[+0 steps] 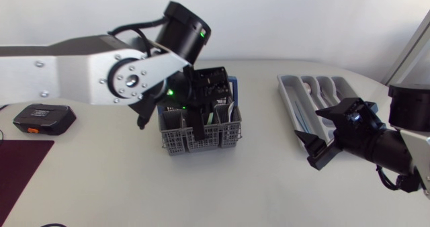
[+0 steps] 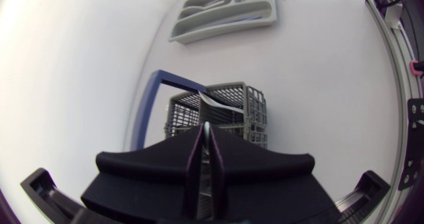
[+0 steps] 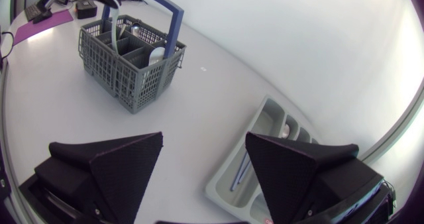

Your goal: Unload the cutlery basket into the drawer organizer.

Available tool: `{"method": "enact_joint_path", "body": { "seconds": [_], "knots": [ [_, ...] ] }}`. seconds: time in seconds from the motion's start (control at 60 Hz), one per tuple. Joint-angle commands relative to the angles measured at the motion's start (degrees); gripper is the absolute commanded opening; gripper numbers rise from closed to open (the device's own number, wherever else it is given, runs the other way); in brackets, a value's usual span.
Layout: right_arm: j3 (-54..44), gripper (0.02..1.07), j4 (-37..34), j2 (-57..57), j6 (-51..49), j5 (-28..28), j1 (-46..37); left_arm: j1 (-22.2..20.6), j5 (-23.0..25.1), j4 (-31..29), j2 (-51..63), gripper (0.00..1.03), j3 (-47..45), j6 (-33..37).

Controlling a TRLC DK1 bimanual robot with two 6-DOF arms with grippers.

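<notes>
We are holding our left arm [image 1: 87,69] over the grey basket [image 1: 201,141], jaws gripping a pale utensil [image 2: 207,148]. Our right jaws are standing open.

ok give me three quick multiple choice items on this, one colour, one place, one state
1. The basket handle is:
A) red
B) blue
C) grey

2. The organizer lies:
A) by the right gripper
B) inside the basket
C) on top of the basket

3. The left gripper is:
A) open
B) shut on the handle
C) shut on a utensil

Answers:
1 B, the hoop over the grey basket shows blue.
2 A, the head view has the organizer just beyond the right gripper, apart from the basket.
3 C, the left wrist view shows both fingers pressed on a thin strip that rises from the basket.
</notes>
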Motion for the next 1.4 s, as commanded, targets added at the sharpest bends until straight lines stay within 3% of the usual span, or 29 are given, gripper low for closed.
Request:
{"method": "enact_joint_path", "body": {
  "seconds": [0.0,0.133,0.45,0.6,0.85,1.3,1.383],
  "knots": [
    [-1.1,0.92,-1.5,-2.5,1.1,-0.2,1.5,-0.5,0.1,-1.2,-4.5,0.04,1.4,-2.0],
    [-0.7,0.92,-3.8,-6.6,3.1,-0.2,4.4,-1.8,0.1,-1.7,-8.7,0.04,1.2,-7.1],
    [2.8,0.92,-7.6,-13.2,10.9,2.2,14.2,-5.8,0.8,-1.5,-8.7,0.03,5.1,-29.8],
    [3.9,0.9,-7.2,-12.8,13.3,5.0,20.3,-5.7,5.4,-1.7,-6.1,0.03,7.1,-37.3],
    [4.4,0.64,-2.1,-6.9,14.4,6.9,25.3,-5.5,10.1,-1.7,-4.3,0.03,7.4,-40.4],
    [10.0,0.55,1.6,3.2,15.6,8.1,27.9,-5.9,14.8,-1.6,-4.2,0.03,5.9,-40.1],
    [10.6,0.47,1.7,4.2,15.6,8.0,28.4,-6.0,15.0,-1.5,-4.3,0.03,5.5,-39.9]
  ]
}}
